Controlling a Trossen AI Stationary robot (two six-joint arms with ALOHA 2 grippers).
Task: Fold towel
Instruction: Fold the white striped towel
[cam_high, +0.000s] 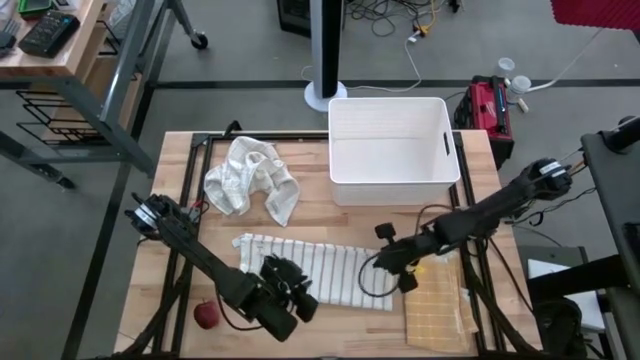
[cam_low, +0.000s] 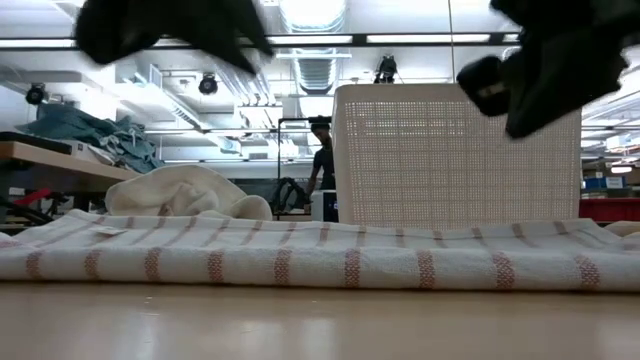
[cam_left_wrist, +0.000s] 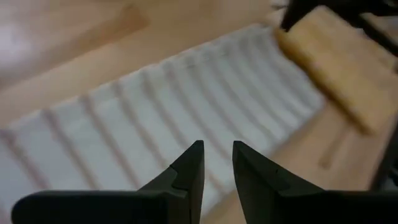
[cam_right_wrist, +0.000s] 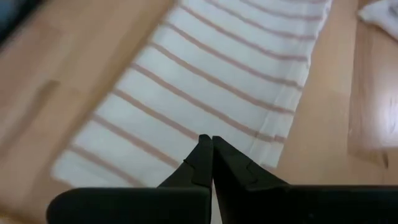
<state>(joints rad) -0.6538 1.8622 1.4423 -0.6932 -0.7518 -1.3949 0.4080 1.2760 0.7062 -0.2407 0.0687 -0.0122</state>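
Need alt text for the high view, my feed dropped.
A striped towel lies flat on the wooden table, with the left gripper and right gripper above its two ends, holding nothing. Behind it sit a crumpled white cloth and a white bin.

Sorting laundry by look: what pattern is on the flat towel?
White towel with thin reddish-brown stripes, clearest in the right wrist view.

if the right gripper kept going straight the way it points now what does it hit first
Most likely the striped towel: the right gripper, fingers shut and empty, points down at it from above. How far above is unclear.
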